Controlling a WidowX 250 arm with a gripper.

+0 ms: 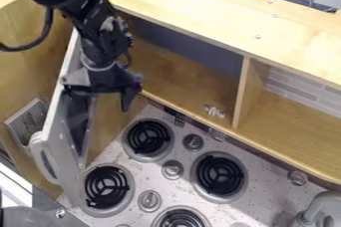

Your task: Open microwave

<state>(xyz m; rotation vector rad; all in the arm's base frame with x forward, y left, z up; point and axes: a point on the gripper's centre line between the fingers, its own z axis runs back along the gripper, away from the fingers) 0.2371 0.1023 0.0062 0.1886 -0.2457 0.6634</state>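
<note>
The black gripper (103,96) hangs at the upper left, in front of the cabinet's left end. Its fingers stand apart, one over the inner side of the microwave door and one to the right of it, and I see nothing held between them. The microwave door (59,164), pale grey with a dark window, stands swung out at the left of the stove. Its curved handle (45,164) is at the lower outer edge, below and left of the gripper. The arm hides part of the door's upper portion and of the opening behind it.
Below the wooden cabinet (193,84) lies the stove top (170,191) with black coil burners and several knobs. A divider (244,94) splits the shelf. A grey faucet (323,206) stands at the lower right, and a wooden wall (23,66) bounds the left.
</note>
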